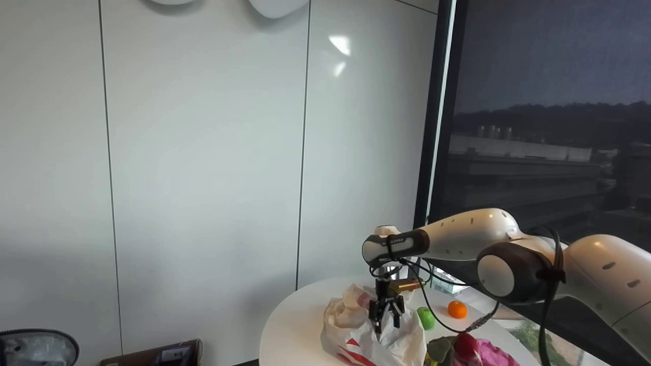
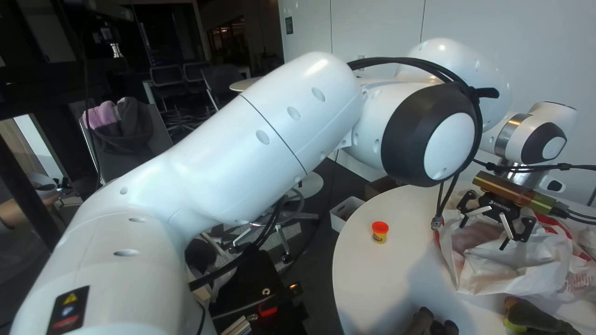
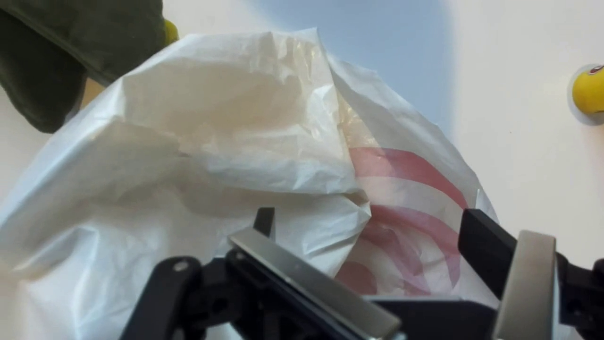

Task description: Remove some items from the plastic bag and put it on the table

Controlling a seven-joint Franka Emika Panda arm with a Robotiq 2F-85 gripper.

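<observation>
The robot arm [image 1: 473,234] stretches out over the round white table [image 2: 372,279], and its gripper [image 3: 370,226] points down above the plastic bag [image 3: 264,156]. The fingers [image 3: 486,250] are released, spread well apart with wrinkled plastic beneath them; whether they brush against it, I cannot tell. The bag sits crumpled on the table, thin and whitish, with red markings on it. In an exterior view I see a green fruit [image 1: 425,318] close to the bag and an orange [image 1: 457,309] a little farther off, near the table's edge. A dark green, soft-looking thing [image 3: 108,38] lies just beside the bag, and next to that are a red ball-like thing [image 1: 465,346] and a bright pink lump [image 1: 496,353]. A yellow tub [image 2: 379,237] with a red lid [image 2: 380,226] stands upright near the rim, well apart from the bag. Past the table are a white wall [image 1: 203,152] and a dark window [image 1: 549,193].
</observation>
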